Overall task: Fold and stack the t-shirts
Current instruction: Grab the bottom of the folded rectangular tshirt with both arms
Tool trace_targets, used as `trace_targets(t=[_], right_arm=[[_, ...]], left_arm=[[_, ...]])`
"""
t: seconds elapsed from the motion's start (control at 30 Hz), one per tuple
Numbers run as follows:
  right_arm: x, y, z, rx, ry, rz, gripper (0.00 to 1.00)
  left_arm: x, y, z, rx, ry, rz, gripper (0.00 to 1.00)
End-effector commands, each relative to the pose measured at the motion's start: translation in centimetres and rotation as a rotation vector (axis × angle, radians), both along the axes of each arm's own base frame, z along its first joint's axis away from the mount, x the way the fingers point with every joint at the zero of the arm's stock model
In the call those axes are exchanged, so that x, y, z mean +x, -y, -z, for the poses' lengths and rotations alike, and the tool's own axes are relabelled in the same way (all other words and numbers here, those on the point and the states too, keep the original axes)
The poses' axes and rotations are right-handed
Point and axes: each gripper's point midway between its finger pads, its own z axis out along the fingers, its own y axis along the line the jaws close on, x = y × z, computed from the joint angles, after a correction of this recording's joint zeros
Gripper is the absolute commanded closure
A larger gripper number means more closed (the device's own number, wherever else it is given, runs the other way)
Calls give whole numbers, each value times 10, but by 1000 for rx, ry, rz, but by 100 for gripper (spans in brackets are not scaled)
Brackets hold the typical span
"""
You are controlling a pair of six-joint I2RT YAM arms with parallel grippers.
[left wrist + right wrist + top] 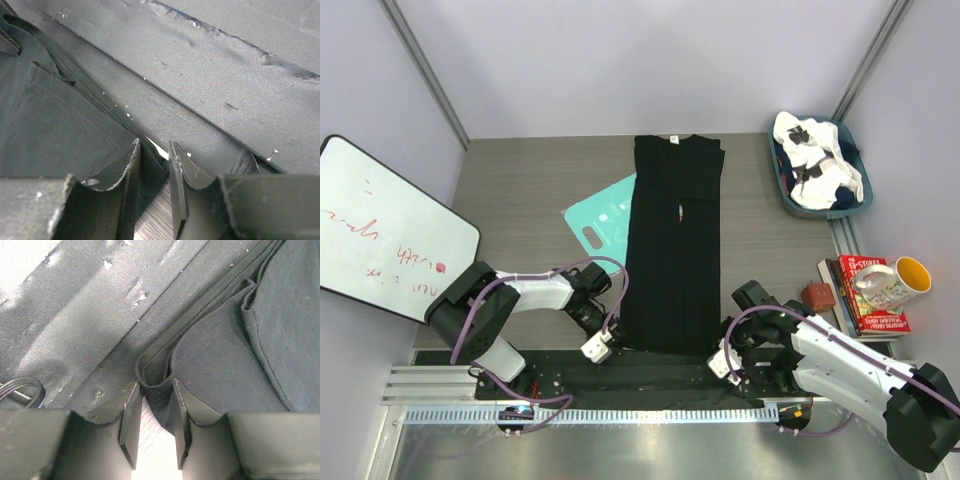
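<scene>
Shirt: the black t-shirt (672, 245) lies as a long narrow strip down the middle of the overhead frame, collar at the top, hem at the bottom by my bases.
Other shirt: the white t-shirt (815, 160) sits crumpled in the blue basket (855, 205) at the upper right, well apart.
My left gripper (598, 345): at the lower left corner of the strip; in my left wrist view the fingers (131, 175) stand nearly together with dark cloth between them, so I judge it clenched on the hem.
My right gripper (725, 362): at the lower right corner, part open around a bunched fold of hem, seen between the fingers (131, 412) in my right wrist view.
Step in hand: I judge it to be taking hold of the hem corners, before carrying the hem up toward the collar to halve the strip.
Doing it well: lift both corners together and level, keep the hem taut between them, travel straight up the frame, and lay it square on the collar edge.
Risk: the teal board (605, 222) lies partly under the shirt's left edge; dragging low could shift it.
</scene>
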Motion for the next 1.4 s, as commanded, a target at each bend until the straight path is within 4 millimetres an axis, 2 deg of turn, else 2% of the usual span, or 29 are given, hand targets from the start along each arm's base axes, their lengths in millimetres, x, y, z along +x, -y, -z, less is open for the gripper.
trace_targets(t=[0.0, 0.33, 0.4, 0.43, 0.47, 0.57, 0.77, 1.03, 1.1, 1.2, 1.23, 1.3, 1.37], right_arm=[[22, -15, -20, 64, 105, 1, 68], [29, -16, -29, 62, 109, 33, 70], [29, -15, -30, 61, 113, 38, 70], [29, -15, -30, 62, 112, 40, 70], [29, -15, -31, 65, 114, 43, 70], [28, -14, -29, 67, 110, 47, 69], [26, -14, -29, 70, 108, 45, 69], [25, -14, -29, 71, 104, 48, 69], [25, -13, -29, 72, 106, 49, 69], [25, -14, -29, 74, 106, 46, 70], [26, -14, -30, 74, 107, 49, 71], [26, -14, -31, 73, 106, 55, 71], [28, -14, -33, 72, 107, 64, 74]], left_arm=[[96, 27, 1, -55, 456, -42, 100], [111, 35, 1, -36, 484, -108, 100], [113, 32, 2, -23, 502, -120, 88], [115, 31, 1, -17, 510, -128, 79], [116, 30, 0, -14, 514, -134, 65], [115, 24, -3, 13, 518, -148, 49], [109, 15, -5, 41, 515, -149, 48], [113, 0, 8, 127, 527, -163, 53], [110, -3, 13, 144, 521, -151, 58], [110, -5, 18, 157, 521, -135, 75], [110, -5, 19, 159, 520, -133, 86], [112, -2, 17, 155, 525, -133, 100], [118, 5, 7, 134, 528, -146, 100]])
